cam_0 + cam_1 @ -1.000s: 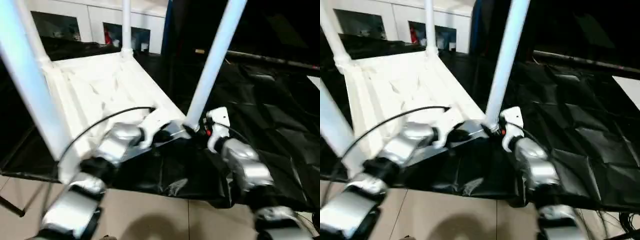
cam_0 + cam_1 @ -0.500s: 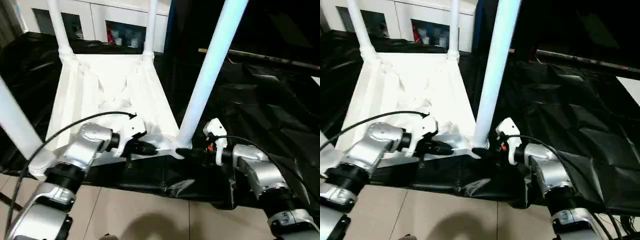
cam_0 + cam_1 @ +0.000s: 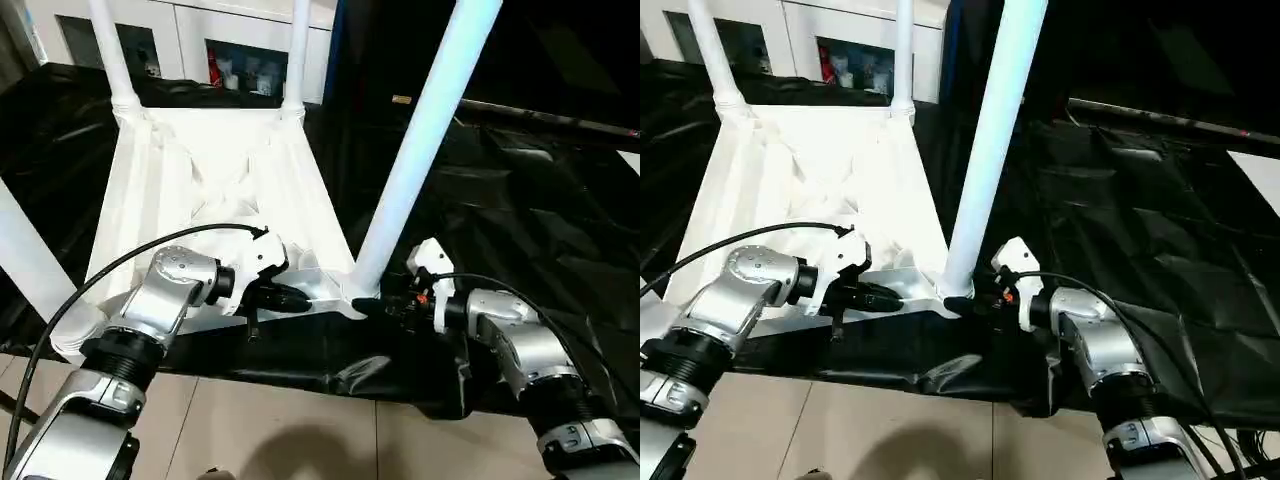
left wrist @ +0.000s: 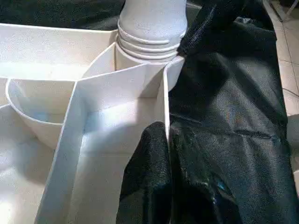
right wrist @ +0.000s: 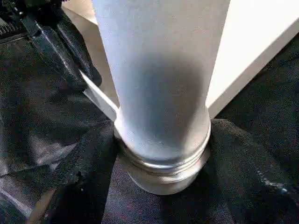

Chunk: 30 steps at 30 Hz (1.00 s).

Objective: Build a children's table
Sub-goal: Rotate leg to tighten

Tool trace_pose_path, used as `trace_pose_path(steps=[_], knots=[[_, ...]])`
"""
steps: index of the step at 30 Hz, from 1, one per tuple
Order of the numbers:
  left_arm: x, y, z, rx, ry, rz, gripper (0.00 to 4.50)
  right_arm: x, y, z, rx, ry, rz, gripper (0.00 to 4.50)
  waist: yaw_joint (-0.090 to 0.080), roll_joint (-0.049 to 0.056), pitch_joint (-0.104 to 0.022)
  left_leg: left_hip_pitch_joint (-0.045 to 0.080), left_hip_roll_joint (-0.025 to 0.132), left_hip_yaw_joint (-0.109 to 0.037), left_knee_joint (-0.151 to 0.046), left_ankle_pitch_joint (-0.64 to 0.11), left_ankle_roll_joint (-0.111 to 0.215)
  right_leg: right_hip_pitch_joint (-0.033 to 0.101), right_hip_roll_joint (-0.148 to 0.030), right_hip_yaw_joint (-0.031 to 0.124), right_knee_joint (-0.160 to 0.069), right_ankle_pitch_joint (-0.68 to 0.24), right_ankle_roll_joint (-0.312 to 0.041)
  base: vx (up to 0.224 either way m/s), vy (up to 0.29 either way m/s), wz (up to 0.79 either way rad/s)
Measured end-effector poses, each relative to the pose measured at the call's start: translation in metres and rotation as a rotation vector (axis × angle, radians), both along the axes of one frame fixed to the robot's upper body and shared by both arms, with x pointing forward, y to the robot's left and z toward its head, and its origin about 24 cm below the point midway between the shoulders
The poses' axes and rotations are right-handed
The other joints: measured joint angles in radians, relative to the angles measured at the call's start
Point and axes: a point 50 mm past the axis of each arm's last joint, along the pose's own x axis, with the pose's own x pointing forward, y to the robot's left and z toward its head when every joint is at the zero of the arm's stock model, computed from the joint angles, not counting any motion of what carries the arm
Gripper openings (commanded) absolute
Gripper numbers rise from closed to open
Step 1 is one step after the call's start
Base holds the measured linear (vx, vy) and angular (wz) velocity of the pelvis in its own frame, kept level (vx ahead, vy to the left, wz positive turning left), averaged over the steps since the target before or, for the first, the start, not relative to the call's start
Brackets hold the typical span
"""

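Four white legs stand up from the upturned tabletop (image 3: 215,190) on the black-draped work table (image 3: 540,210). At the near right corner, the right gripper (image 5: 154,186) is clamped around the base of the near right leg (image 3: 415,160), while the left gripper (image 4: 166,154) pinches the tabletop's near rim.

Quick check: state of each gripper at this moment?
Left gripper: shut on the thin rim wall of the white ribbed plastic tabletop.
Right gripper: shut on the base of the near white tube leg.
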Motion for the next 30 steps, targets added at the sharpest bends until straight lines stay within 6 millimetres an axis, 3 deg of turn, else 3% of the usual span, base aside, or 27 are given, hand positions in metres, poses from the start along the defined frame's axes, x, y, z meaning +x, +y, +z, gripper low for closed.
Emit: trace_pose_path(steps=[3, 8, 16, 24, 25, 30], knots=[[0.002, -0.005, -0.001, 0.003, -0.020, 0.021, 0.00, 0.001, 0.002, -0.002, 0.009, -0.006, -0.037, 2.74, 0.000, 0.000, 0.000, 0.000, 0.000, 0.000, 0.000, 0.000, 0.000, 0.001, 0.000, 0.000, 0.000, 0.000, 0.000, 0.000, 0.000, 0.00], [0.016, -0.040, -0.007, 0.020, -0.111, 0.157, 0.00, 0.012, 0.007, -0.012, 0.042, -0.010, -0.364, 2.74, 0.000, 0.000, -0.001, 0.001, 0.000, 0.000, 0.001, 0.000, 0.000, 0.003, -0.002, 0.002, 0.001, 0.002, 0.001, 0.000, 0.000, 0.00], [0.026, -0.078, -0.010, 0.041, -0.179, 0.285, 0.00, 0.025, 0.017, -0.014, 0.071, -0.002, -0.702, 2.73, 0.005, 0.001, -0.001, 0.001, -0.001, 0.000, 0.002, 0.000, 0.000, 0.003, -0.002, 0.001, 0.001, 0.002, 0.002, 0.000, 0.000, 0.00], [0.025, -0.080, -0.009, 0.038, -0.197, 0.270, 0.00, 0.023, 0.012, -0.014, 0.072, -0.031, -0.683, 2.73, 0.007, 0.002, -0.001, -0.001, -0.001, 0.000, 0.001, 0.000, 0.000, 0.003, -0.002, 0.001, -0.001, 0.001, 0.003, 0.000, 0.000, 0.00], [0.025, -0.080, -0.008, 0.036, -0.200, 0.259, 0.00, 0.022, 0.007, -0.014, 0.075, -0.033, -0.653, 3.29, 0.009, 0.002, -0.001, -0.001, -0.001, 0.000, 0.001, 0.000, 0.000, 0.003, -0.002, 0.001, -0.001, 0.001, 0.003, 0.000, 0.000, 0.00], [0.026, -0.064, -0.008, 0.040, -0.216, 0.246, 0.00, 0.015, -0.003, -0.004, 0.102, -0.064, -0.422, 3.69, -0.003, 0.002, -0.001, -0.004, -0.001, 0.000, 0.000, 0.000, 0.000, 0.002, 0.001, 0.000, -0.001, 0.001, 0.003, 0.000, 0.000, 0.00]])
